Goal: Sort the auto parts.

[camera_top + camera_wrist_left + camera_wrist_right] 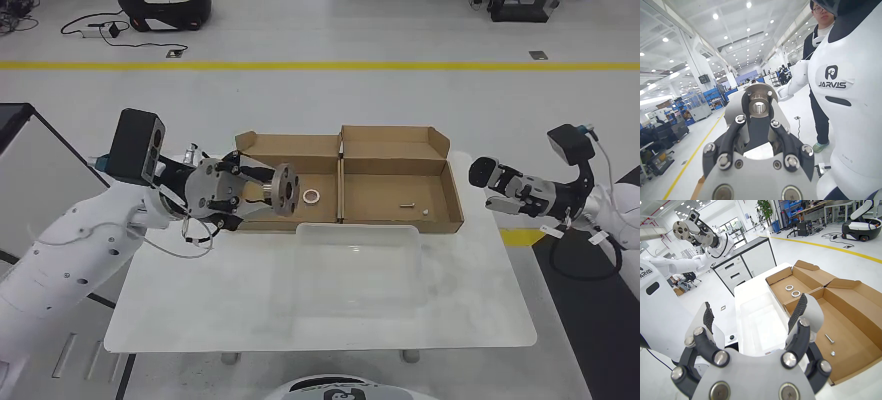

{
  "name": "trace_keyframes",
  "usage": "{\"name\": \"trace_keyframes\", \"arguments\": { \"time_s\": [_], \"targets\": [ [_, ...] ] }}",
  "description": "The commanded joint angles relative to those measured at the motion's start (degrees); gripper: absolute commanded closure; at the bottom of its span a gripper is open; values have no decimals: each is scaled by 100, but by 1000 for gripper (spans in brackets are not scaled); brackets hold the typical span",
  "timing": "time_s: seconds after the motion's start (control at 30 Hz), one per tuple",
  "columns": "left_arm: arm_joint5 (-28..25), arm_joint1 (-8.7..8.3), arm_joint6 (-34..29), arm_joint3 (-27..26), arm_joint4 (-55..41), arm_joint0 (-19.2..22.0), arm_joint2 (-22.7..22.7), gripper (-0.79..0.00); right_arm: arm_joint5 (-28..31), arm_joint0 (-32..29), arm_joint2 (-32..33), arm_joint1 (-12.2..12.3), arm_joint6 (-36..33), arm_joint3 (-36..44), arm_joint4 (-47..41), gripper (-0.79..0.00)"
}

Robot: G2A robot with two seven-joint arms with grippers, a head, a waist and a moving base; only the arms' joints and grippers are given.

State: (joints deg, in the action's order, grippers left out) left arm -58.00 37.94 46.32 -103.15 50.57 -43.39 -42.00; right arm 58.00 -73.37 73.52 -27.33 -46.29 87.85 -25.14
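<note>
In the top view, a round silver metal flange with bolt holes through its rim [285,188] is clamped at the tip of the left gripper [266,191], its disc face turned away from the wrist. The left arm comes in from the left side of the white table [300,320] with its wrist tipped upward, and holds the flange above the left brown cardboard box [290,148]. Just past the flange, a steel ring [312,196] lies on that box's floor. The right gripper [484,174] hangs off the table's right edge and points back at the right brown cardboard box [395,142]. A grey bolt [405,206] and a small nut [426,211] lie in that box near it.

In the left wrist view, the flange [759,98] shows its hollow hub toward the camera. The black fingers [745,108] press on either side of it.

In the right wrist view, the right gripper [755,313] has its ribbed pads spread wide apart with nothing between them. A clear plastic tray [759,317] lies beyond it. The bolt [829,339] and nut [832,353] lie beside one finger. Two rings [789,287] rest in the farther box, and the left gripper [689,233] holds the flange [680,229] high above the table.
</note>
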Motion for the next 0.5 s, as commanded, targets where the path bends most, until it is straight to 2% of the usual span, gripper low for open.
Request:
{"name": "trace_keyframes", "arguments": {
  "time_s": [0.0, 0.2, 0.47],
  "targets": [
    [0, 0, 0, 0, 0, 0, 0, 0, 0, 0, 0, 0, 0, 0, 0, -785],
    [100, 6, -71, 4, -67, -58, -14, 0, 0, 0, 0, 0, 0, 0, 0, -785],
    [0, 22, -3, -308, -700, -438, -576, 0, 0, 0, 0, 0, 0, 0, 0, -785]
  ]
}}
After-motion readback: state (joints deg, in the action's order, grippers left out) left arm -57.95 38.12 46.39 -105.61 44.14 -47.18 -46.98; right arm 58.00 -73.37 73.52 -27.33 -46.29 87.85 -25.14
